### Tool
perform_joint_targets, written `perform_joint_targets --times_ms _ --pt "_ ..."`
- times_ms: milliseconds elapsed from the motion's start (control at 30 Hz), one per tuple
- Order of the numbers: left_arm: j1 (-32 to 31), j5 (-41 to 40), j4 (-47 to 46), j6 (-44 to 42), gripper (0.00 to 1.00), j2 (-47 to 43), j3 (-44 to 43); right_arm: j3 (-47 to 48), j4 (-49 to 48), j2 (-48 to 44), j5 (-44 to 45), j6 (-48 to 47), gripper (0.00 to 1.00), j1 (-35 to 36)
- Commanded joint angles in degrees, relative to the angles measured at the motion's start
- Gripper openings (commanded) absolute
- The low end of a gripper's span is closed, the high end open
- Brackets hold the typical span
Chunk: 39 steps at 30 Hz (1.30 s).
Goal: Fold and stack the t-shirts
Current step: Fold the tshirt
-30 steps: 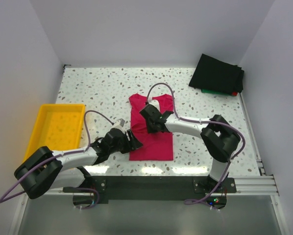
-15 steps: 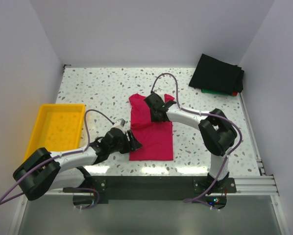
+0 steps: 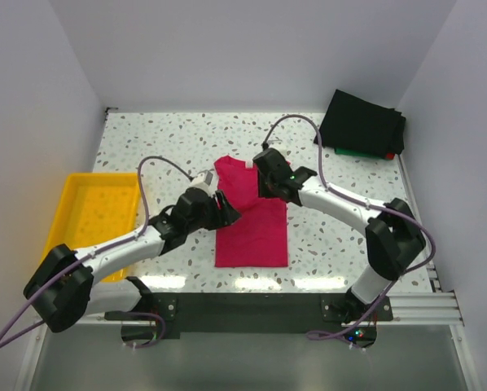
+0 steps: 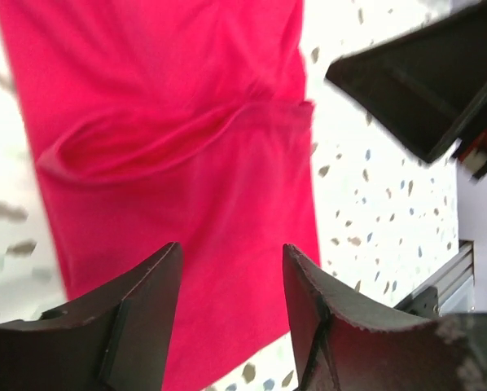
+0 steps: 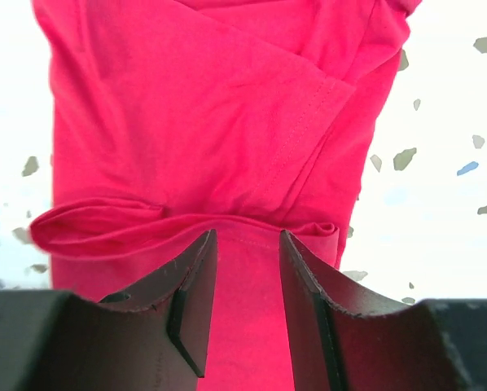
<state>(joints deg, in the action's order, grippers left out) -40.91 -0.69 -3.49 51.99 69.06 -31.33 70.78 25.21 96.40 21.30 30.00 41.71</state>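
A crimson-pink t-shirt (image 3: 256, 236) lies flat at the table's middle, partly folded, with a raised crease across its width (image 5: 178, 220). My left gripper (image 3: 230, 213) is open and empty over the shirt's left edge; in the left wrist view (image 4: 231, 257) the cloth (image 4: 170, 187) lies under the spread jaws. My right gripper (image 3: 265, 189) is open and empty over the shirt's far half; in the right wrist view (image 5: 245, 240) its fingertips sit just short of the crease. A stack of folded shirts, black (image 3: 361, 122) on top with green (image 3: 353, 151) and red (image 3: 390, 155) edges below, lies at the far right.
A yellow plastic tray (image 3: 72, 195) sits at the left edge of the speckled table (image 3: 162, 147). White walls close in the far side and both sides. My right gripper also shows in the left wrist view (image 4: 423, 81).
My left gripper has moved away from me along the shirt's left edge. My right gripper has moved back toward the shirt's far end and its arm has stretched out.
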Motion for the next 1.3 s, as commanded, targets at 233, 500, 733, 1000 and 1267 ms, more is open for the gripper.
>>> perform_joint_targets --times_ms 233,500,733,1000,1267 --pt "1.7 -0.9 1.82 -7.16 0.42 10.13 -10.76 -7.32 -2.27 -8.59 -4.86 1.64 0.4 0.21" --pt "2.23 -0.1 2.08 -7.95 0.38 14.25 -12.79 -12.16 -3.24 -12.55 -6.18 1.99 0.41 0.21" --pt "4.16 -1.24 3.4 -10.85 0.36 19.0 -16.3 -12.6 -3.33 -12.47 -6.1 1.56 0.41 0.12" --pt "6.71 -1.6 3.4 -12.7 0.35 25.33 -19.9 -10.94 -4.29 -9.31 -6.53 0.85 0.41 -0.58" --pt "9.26 -2.03 6.11 -14.8 0.34 24.29 -25.35 -8.21 -7.63 -4.03 -10.04 -0.11 0.41 -0.58"
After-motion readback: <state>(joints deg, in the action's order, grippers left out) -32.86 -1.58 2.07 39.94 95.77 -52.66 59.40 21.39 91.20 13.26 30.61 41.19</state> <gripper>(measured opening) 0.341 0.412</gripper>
